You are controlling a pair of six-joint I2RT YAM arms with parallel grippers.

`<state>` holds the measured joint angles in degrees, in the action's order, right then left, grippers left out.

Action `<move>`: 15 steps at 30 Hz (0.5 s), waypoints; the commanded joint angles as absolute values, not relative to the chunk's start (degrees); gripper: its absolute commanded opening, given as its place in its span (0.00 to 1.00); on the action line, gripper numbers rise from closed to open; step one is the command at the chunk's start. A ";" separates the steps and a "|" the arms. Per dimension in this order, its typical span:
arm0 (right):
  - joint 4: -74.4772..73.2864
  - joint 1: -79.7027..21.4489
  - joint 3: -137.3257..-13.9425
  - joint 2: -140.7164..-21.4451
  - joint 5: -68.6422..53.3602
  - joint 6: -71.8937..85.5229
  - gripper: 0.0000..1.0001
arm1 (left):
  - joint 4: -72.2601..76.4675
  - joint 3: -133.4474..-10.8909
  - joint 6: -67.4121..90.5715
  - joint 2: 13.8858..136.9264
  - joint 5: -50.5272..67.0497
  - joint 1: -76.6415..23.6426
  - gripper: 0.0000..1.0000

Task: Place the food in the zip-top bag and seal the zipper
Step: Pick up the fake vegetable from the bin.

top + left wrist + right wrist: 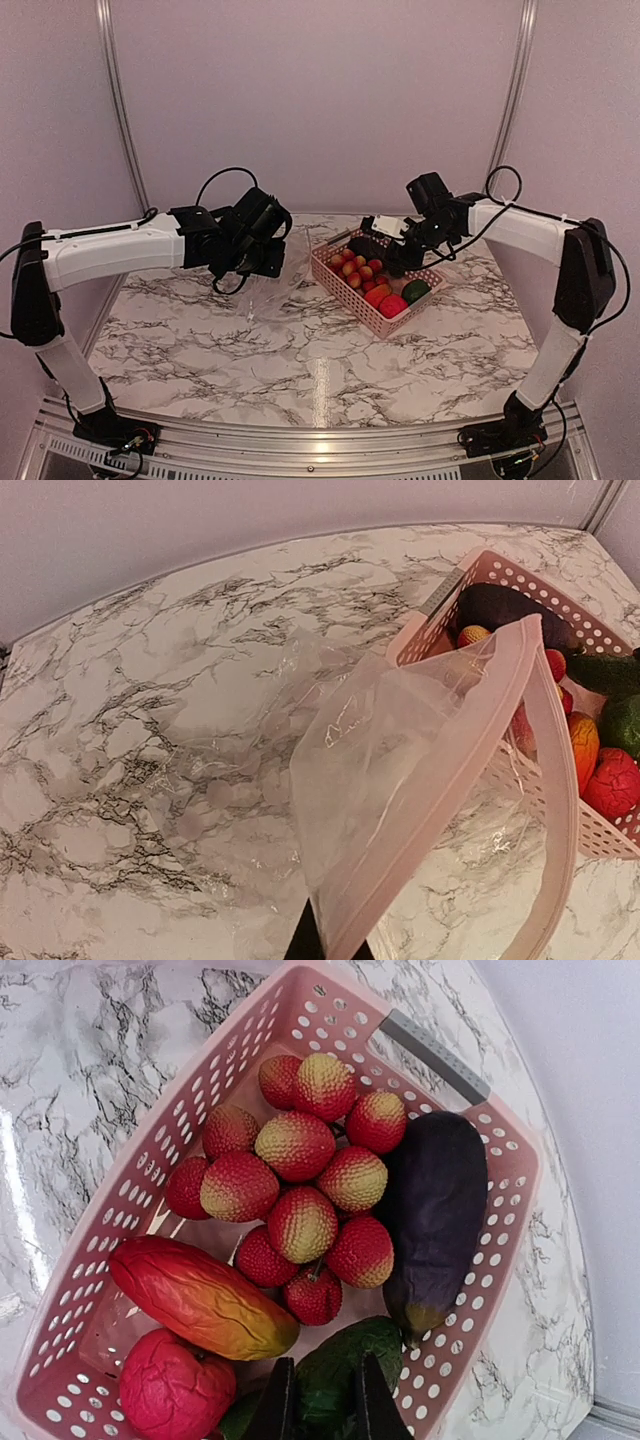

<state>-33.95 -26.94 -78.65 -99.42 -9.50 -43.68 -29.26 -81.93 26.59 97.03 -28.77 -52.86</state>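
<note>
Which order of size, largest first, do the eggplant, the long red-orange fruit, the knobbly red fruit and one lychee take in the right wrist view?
1. eggplant
2. long red-orange fruit, only slightly smaller
3. knobbly red fruit
4. lychee

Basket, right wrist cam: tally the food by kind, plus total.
round red-yellow fruits: 12
eggplant: 1
long red-orange fruit: 1
wrinkled red piece: 1
green vegetables: 2, both partly hidden
total: 17
</note>
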 commanded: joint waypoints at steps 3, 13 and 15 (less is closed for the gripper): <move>-46.36 -26.02 -92.36 -95.13 -25.28 -37.65 0.06 | -24.83 -80.64 28.14 95.71 -26.91 -51.92 0.00; -46.78 -28.52 -103.62 -93.42 -51.39 -27.88 0.00 | -19.70 -80.40 31.55 95.88 -23.92 -51.13 0.00; -43.76 -29.35 -104.36 -93.63 -55.04 -24.88 0.00 | -19.29 -80.92 32.01 96.33 -23.24 -51.09 0.00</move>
<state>-45.34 -27.44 -102.39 -92.97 -42.78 -31.66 -21.74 -80.38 30.26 97.01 -25.12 -51.64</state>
